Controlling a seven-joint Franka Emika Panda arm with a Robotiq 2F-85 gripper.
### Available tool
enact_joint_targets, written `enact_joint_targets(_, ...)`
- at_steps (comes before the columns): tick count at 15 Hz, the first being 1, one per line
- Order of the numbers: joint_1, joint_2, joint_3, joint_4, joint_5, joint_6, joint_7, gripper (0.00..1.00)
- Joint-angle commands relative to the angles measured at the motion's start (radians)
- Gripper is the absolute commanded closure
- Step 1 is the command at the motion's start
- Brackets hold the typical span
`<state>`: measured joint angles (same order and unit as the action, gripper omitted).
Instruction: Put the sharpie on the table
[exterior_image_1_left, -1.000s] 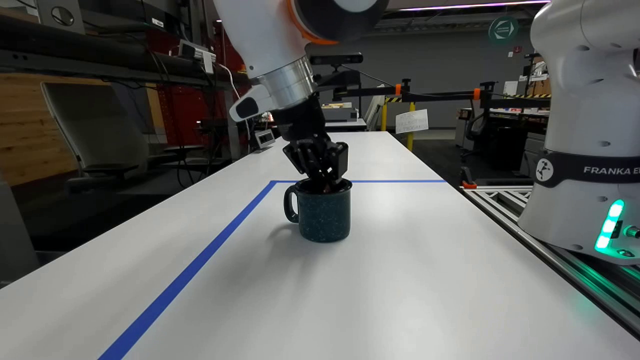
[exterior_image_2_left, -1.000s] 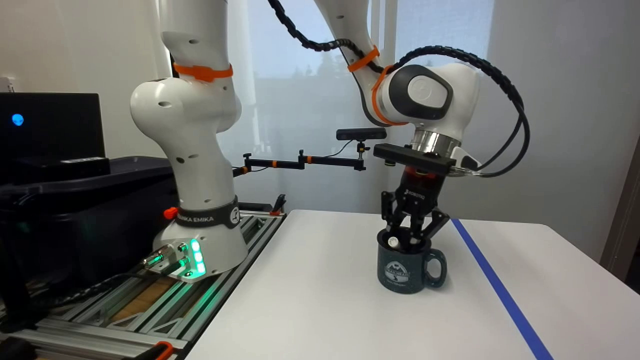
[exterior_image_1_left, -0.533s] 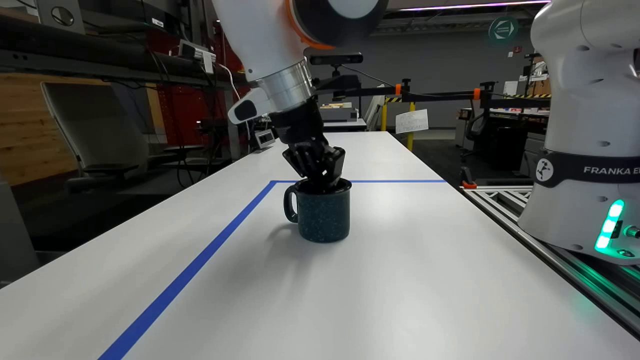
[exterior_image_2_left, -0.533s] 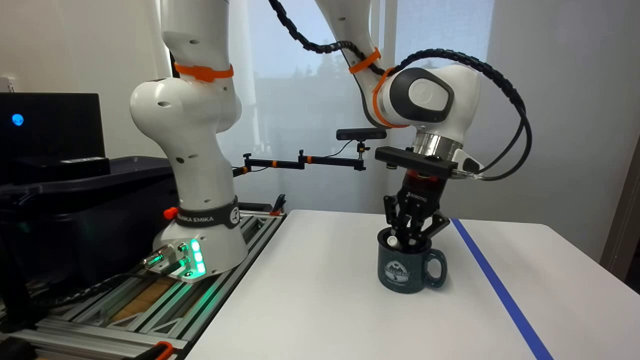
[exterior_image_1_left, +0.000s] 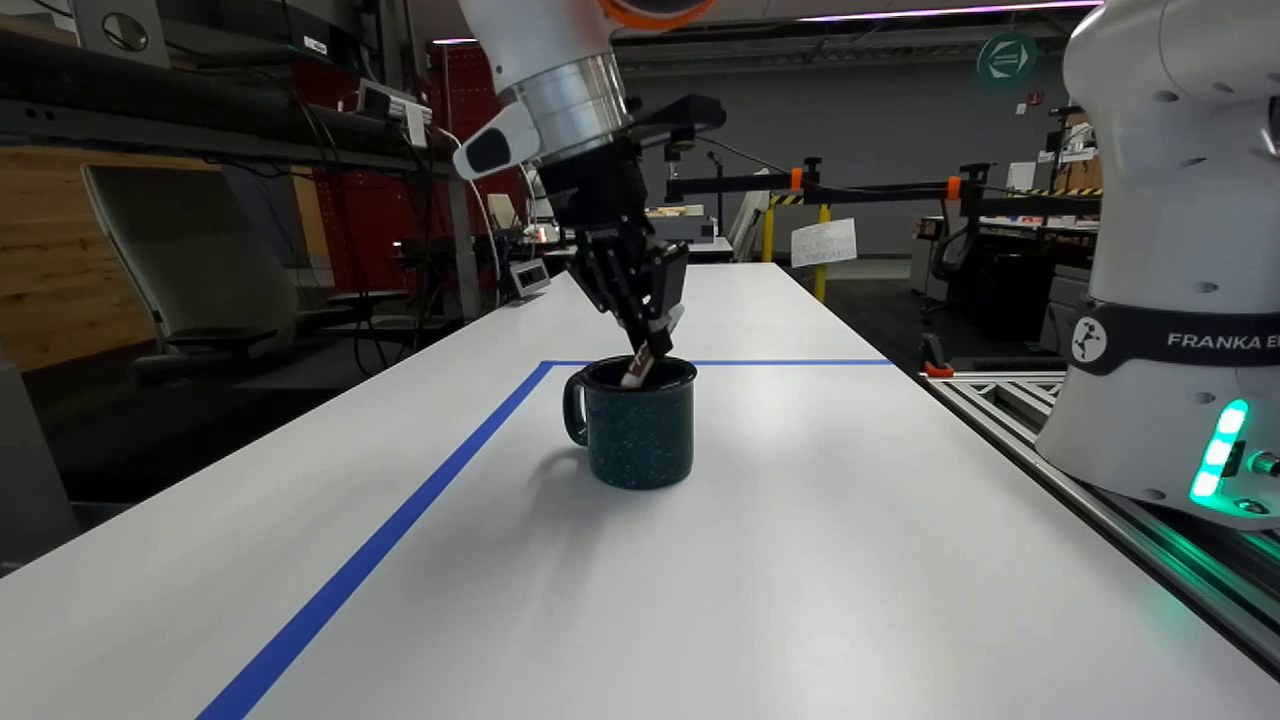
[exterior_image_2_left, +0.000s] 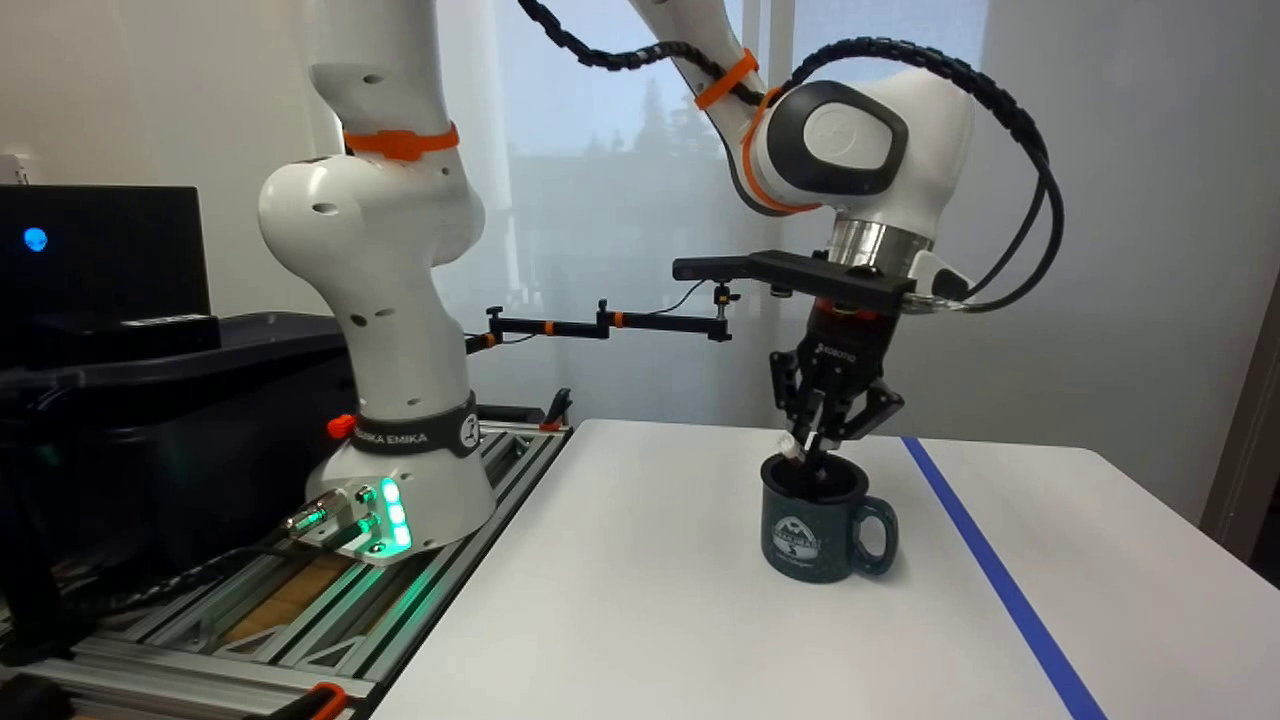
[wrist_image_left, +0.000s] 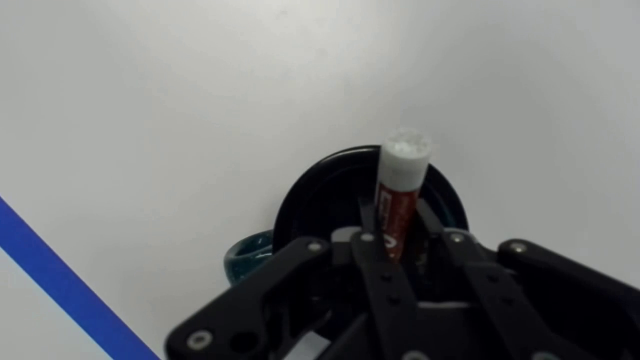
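The sharpie is a marker with a red label and white ends. It is tilted in my gripper, which is shut on it. In an exterior view its lower white end shows at the mouth of the dark blue-green mug. In an exterior view its upper white end stands out beside the fingertips, over the mug. The gripper is just above the mug's rim. The mug stands upright on the white table.
Blue tape lines mark the table; one runs past the mug's handle side. The robot's base stands on a metal frame at the table edge. A camera on a boom arm is behind.
My gripper has risen out of the mug with the sharpie in it, so both white ends now show. The mug has shifted slightly toward its handle side.
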<state>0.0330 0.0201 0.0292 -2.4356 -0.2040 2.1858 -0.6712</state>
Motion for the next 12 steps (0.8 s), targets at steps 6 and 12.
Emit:
enact_joint_targets(6,-0.083,-0.232,-0.101,-0.102,0.051,0.05,0.002,0.95)
enact_joint_targets(12,-0.138,-0.176,-0.152,-0.214,0.006,0.452,0.201,0.95)
